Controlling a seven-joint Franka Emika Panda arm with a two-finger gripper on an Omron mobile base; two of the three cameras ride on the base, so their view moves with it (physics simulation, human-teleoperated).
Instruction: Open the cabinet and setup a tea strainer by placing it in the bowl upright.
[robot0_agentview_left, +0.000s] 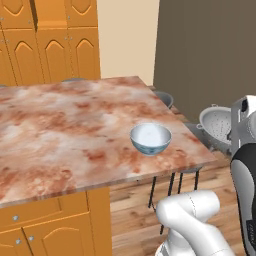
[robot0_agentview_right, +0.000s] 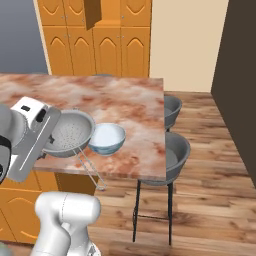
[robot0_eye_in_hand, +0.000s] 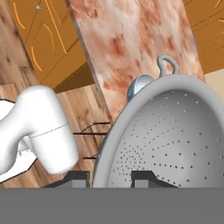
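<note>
My gripper (robot0_eye_in_hand: 111, 179) is shut on the thick rim of the tea strainer (robot0_eye_in_hand: 175, 140), a pale grey perforated hemisphere tipped on its side. The strainer (robot0_agentview_left: 217, 125) hangs in the air off the counter's right edge, its open side turned up and back toward me. The bowl (robot0_agentview_right: 106, 138), glossy blue-grey and upright, sits on the marble counter (robot0_agentview_left: 60, 130) near that edge, and its rim (robot0_eye_in_hand: 139, 85) peeks out behind the strainer. The strainer (robot0_agentview_right: 70, 132) and the bowl are close but apart. Far behind, the cabinet door (robot0_agentview_right: 92, 12) stands swung open.
Orange-brown cabinet fronts (robot0_agentview_left: 55, 55) line the back wall and also sit under the counter (robot0_agentview_left: 45, 230). Two grey stools (robot0_agentview_right: 172, 150) (robot0_agentview_right: 171, 110) stand along the counter's right side, over a wooden floor. My own white arm link (robot0_agentview_right: 65, 215) rises just below the strainer.
</note>
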